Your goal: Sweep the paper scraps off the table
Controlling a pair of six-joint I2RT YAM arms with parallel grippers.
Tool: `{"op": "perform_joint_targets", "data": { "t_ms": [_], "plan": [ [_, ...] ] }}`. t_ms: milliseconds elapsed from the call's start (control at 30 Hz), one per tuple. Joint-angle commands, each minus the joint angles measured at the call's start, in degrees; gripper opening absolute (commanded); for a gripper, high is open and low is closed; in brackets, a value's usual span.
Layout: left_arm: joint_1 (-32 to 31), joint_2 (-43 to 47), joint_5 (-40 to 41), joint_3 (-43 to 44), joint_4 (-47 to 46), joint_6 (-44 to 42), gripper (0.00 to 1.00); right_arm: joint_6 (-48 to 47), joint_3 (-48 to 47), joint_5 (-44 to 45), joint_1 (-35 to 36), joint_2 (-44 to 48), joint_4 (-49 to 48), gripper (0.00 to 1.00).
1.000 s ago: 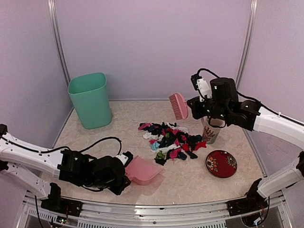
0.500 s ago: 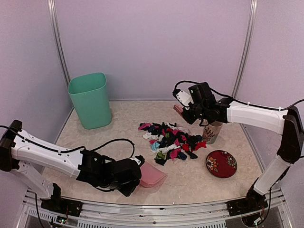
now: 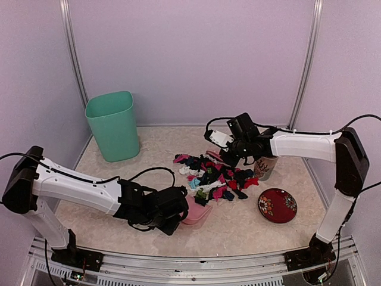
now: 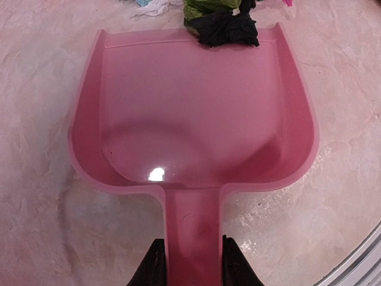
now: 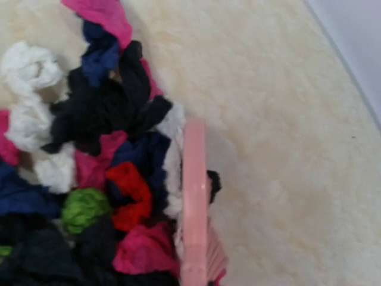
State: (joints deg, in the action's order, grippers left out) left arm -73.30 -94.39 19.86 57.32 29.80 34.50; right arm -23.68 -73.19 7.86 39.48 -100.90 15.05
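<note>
The paper scraps point(image 3: 217, 176) lie in one heap mid-table, black, pink, red, white, green and blue. My left gripper point(image 3: 174, 218) is shut on the handle of the pink dustpan point(image 3: 195, 214), which lies flat on the table point(image 3: 238, 232) with its mouth at the heap's near edge. In the left wrist view both fingers point(image 4: 152, 269) pinch the handle of the dustpan point(image 4: 190, 113), and black and green scraps point(image 4: 223, 24) touch its lip. My right gripper point(image 3: 229, 152) holds the pink brush point(image 5: 194, 196) down against the heap's far side, beside the scraps point(image 5: 101, 149). Its fingers are hidden.
A teal bin point(image 3: 113, 125) stands at the back left. A patterned cup point(image 3: 265, 168) stands right of the heap, close under my right arm. A red plate point(image 3: 277, 205) lies in front of it. The metal rail point(image 3: 190, 257) runs along the front edge.
My left arm slid the dustpan right, up to the heap's near edge. My right arm moved left and lowered the brush from the air onto the heap's far side.
</note>
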Motion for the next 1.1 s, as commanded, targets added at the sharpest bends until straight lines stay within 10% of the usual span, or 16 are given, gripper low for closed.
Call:
{"op": "perform_joint_targets", "data": {
  "t_ms": [0, 533, 1067],
  "plan": [
    [2.57, -2.89, -0.18, 1.4, -2.65, -2.3, 0.0, 2.9, 2.5, -7.1, 1.26, 2.54, 0.78, 0.0],
    [4.81, -9.88, 1.22, 0.98, -10.57, -2.65, 0.0, 12.9, 9.91, -15.08, 10.68, 10.62, 3.0, 0.0],
    [2.48, -3.91, 9.11, -5.95, -17.93, -2.95, 0.0, 17.62, 11.1, 0.34, 11.07, 19.34, 2.5, 0.0]
  ]
}}
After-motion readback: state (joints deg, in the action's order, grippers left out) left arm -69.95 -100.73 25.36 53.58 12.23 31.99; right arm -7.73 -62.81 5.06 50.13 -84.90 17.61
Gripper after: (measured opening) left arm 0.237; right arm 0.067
